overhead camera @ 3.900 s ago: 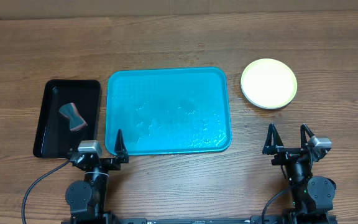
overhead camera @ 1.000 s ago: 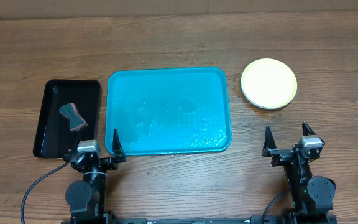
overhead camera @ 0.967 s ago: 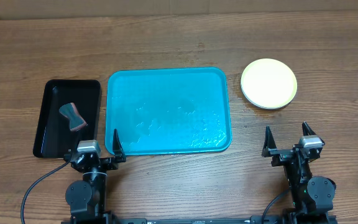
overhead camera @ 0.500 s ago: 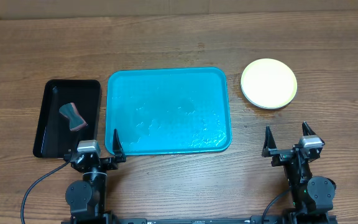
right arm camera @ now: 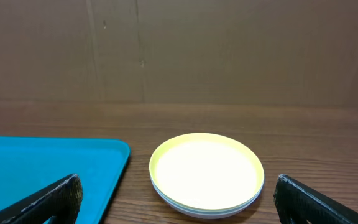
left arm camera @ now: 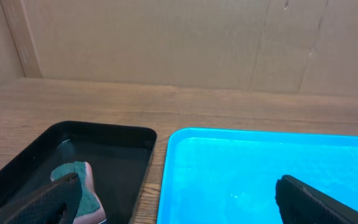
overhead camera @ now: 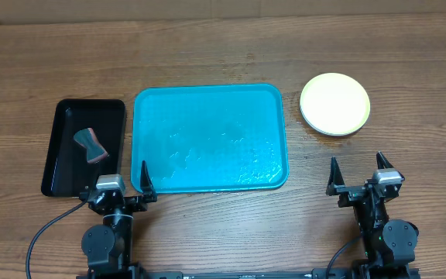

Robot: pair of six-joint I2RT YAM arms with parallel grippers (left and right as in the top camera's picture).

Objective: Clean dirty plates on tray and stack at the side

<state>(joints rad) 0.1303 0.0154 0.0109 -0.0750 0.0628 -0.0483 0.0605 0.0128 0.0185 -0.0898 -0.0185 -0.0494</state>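
Note:
The turquoise tray (overhead camera: 207, 132) lies mid-table with nothing on it but a wet sheen; it shows too in the left wrist view (left arm camera: 260, 168) and the right wrist view (right arm camera: 42, 162). The plates (overhead camera: 334, 104) sit stacked on the wood to the tray's right, a yellow-green one on top, with paler rims under it (right arm camera: 207, 171). My left gripper (overhead camera: 121, 172) (left arm camera: 178, 186) stands open at the tray's near left corner, holding nothing. Near the front edge, short of the stack, my right gripper (overhead camera: 356, 167) (right arm camera: 178, 186) is open and holds nothing.
A narrow black tray (overhead camera: 64, 167) (left arm camera: 104, 137) lies left of the turquoise one, with a sponge (overhead camera: 90, 145) (left arm camera: 82, 190) inside it. A cardboard wall closes off the far side of the table.
Since the earliest frame the right gripper has turned slightly in place. Over the last second nothing has moved.

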